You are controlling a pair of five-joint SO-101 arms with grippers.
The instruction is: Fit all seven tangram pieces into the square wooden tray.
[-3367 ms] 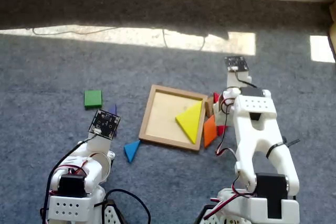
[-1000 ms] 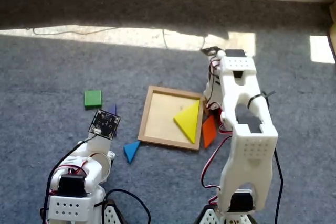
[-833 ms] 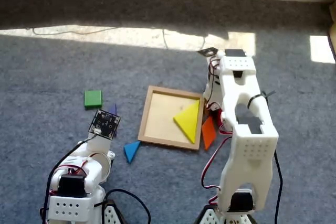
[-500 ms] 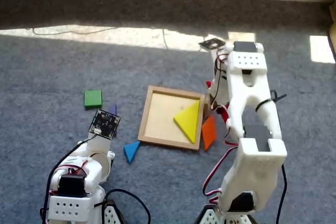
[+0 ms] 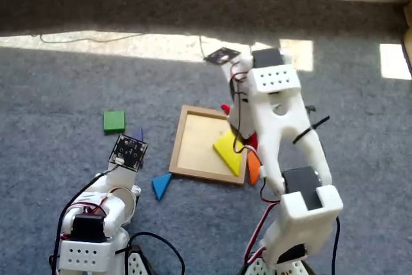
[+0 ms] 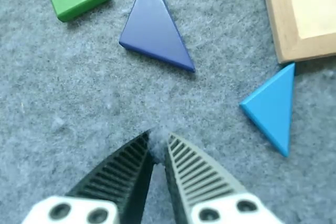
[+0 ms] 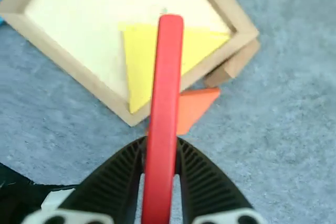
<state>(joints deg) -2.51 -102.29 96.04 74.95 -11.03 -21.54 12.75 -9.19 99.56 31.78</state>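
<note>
High view gives us the square wooden tray mid-frame, the yellow triangle lying in its right half, the orange piece on the carpet just outside its lower right corner, and the green square and light blue triangle to its left. From the right wrist we see the right gripper pinching the red piece on edge, held over the yellow triangle and the tray. From the left wrist we see the left gripper, fingers pressed nearly together on nothing, over carpet near the dark blue triangle.
</note>
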